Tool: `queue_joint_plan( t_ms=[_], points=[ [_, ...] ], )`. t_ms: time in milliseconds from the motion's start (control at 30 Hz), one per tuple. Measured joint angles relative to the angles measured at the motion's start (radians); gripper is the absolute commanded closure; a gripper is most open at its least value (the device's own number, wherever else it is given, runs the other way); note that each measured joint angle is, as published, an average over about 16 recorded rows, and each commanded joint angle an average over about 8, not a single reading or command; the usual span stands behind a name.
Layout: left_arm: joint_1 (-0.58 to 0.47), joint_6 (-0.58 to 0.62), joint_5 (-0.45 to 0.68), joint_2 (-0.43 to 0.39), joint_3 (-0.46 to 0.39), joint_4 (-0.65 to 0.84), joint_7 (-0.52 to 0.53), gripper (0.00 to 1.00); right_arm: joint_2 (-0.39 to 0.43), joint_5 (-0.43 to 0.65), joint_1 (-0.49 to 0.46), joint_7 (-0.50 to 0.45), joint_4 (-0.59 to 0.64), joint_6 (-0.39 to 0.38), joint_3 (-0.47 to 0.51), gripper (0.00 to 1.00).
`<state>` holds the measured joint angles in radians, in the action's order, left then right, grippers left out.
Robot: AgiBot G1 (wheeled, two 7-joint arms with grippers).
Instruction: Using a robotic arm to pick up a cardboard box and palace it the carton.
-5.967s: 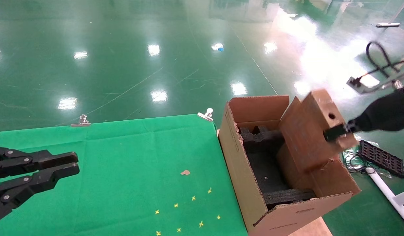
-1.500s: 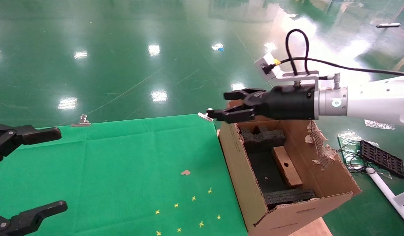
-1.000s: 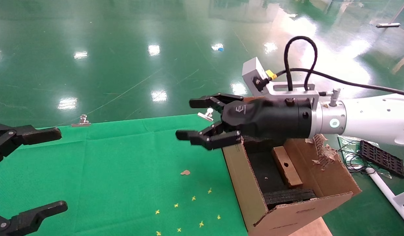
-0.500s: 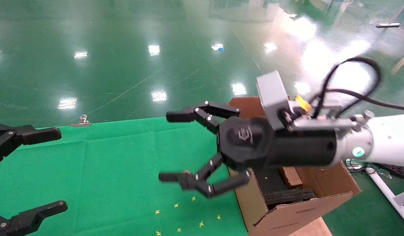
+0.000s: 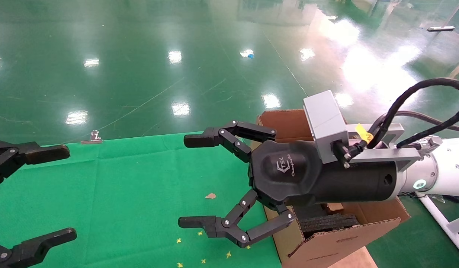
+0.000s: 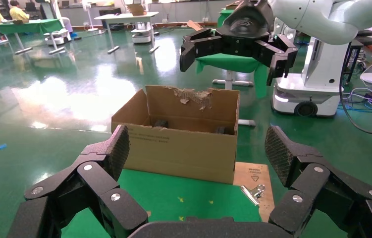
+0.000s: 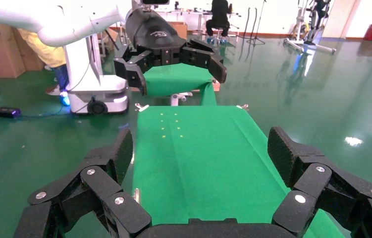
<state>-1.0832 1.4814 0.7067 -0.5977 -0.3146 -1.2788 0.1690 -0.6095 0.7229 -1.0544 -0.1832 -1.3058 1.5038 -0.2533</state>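
My right gripper (image 5: 192,182) on the white robotic arm (image 5: 445,171) hangs open and empty over the green cloth, just left of the carton (image 5: 326,242). Its black body hides most of the carton's inside. Only a brown sliver of the cardboard box (image 5: 334,207) shows in the carton beside the black foam (image 5: 326,222). My left gripper (image 5: 67,192) is open and empty at the table's left edge. The left wrist view looks past the left gripper (image 6: 197,151) at the carton (image 6: 174,153) and the right gripper (image 6: 233,47) above it. The right wrist view shows the right gripper (image 7: 201,148) over bare cloth.
The green cloth (image 5: 121,186) is held by binder clips (image 5: 91,138). It carries small yellow marks (image 5: 214,238) and a cardboard scrap (image 5: 210,195). A wooden board (image 5: 352,260) lies under the carton. A white pipe frame (image 5: 443,221) stands on the floor at right.
The right gripper let the cardboard box go inside the carton, then swung out left over the cloth and closer, fingers spreading wider. The left gripper opened earlier and now stays still.
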Motion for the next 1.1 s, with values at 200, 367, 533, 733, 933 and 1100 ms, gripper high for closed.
queue_joint_plan(
  t_ms=[200, 367, 533, 733, 933, 1100],
  points=[
    [0.000, 0.000, 0.000, 0.000, 0.000, 0.000, 0.000, 0.00, 0.000, 0.002, -0.008, -0.002, 0.009, -0.003, -0.011, 0.00],
    [0.000, 0.000, 0.000, 0.000, 0.000, 0.000, 0.000, 0.00, 0.000, 0.004, -0.013, -0.003, 0.014, -0.005, -0.017, 0.00],
    [0.000, 0.000, 0.000, 0.000, 0.000, 0.000, 0.000, 0.00, -0.001, 0.006, -0.016, -0.003, 0.017, -0.007, -0.021, 0.00],
    [0.000, 0.000, 0.000, 0.000, 0.000, 0.000, 0.000, 0.00, -0.001, 0.007, -0.018, -0.004, 0.020, -0.008, -0.024, 0.00],
    [0.000, 0.000, 0.000, 0.000, 0.000, 0.000, 0.000, 0.00, -0.001, 0.007, -0.019, -0.004, 0.021, -0.008, -0.025, 0.00],
    [0.000, 0.000, 0.000, 0.000, 0.000, 0.000, 0.000, 0.00, -0.001, 0.007, -0.020, -0.005, 0.022, -0.008, -0.026, 0.00]
  ],
)
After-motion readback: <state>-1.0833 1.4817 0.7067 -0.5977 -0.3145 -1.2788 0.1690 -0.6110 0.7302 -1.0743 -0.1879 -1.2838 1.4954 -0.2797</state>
